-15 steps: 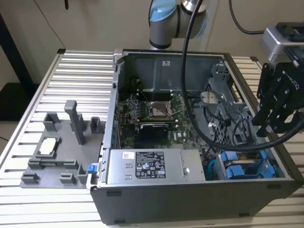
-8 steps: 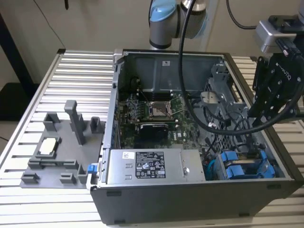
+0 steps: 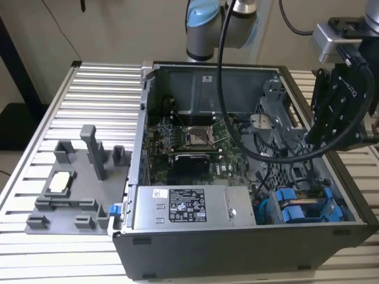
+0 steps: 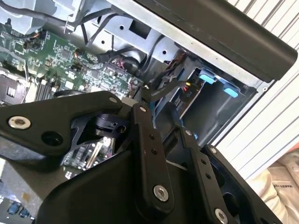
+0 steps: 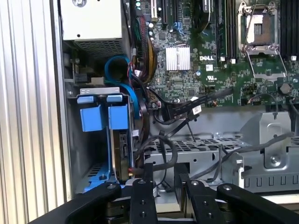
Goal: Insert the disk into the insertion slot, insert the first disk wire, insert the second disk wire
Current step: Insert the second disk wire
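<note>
**Blue-framed drive seated, arm poised over the cabling**

Blue plastic marks the disk [image 5: 119, 119], which stands in the insertion slot [image 5: 98, 91] just beside a second blue carrier [image 5: 89, 119]. In the exterior view this cage sits at about five o'clock of the open computer case [image 3: 144, 118]. Going by that, the first step looks done. The gripper [image 3: 312, 137] hangs at the case's three o'clock edge, pointing almost straight down, probably to reach the black cables [image 5: 161, 156] that loop near the drive's connector end. Its jaws are partly open, with nothing between them. The silver power-supply box [image 3: 189, 204] lies at six o'clock, well apart from the gripper.
</note>
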Robot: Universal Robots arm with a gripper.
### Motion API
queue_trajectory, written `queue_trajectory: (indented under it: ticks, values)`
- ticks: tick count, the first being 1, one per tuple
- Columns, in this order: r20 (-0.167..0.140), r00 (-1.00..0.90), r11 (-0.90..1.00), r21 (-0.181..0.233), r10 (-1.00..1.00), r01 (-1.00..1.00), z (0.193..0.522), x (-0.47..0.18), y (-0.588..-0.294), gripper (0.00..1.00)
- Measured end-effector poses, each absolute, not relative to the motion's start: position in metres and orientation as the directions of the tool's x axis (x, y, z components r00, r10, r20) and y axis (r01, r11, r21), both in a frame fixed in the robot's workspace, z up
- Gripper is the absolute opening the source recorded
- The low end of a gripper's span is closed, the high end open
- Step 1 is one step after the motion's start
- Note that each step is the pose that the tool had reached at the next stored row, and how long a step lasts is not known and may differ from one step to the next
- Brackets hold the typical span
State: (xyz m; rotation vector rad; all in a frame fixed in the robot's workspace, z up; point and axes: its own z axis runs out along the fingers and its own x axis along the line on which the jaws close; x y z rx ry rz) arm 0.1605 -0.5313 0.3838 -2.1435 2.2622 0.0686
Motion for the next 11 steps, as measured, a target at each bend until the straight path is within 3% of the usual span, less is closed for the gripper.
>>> queue_trajectory:
  ticks: [11]
  values:
    - [-0.043, -0.060, 0.060, 0.015, -0.997, -0.998, 0.383, 0.137, -0.531, 0.33]
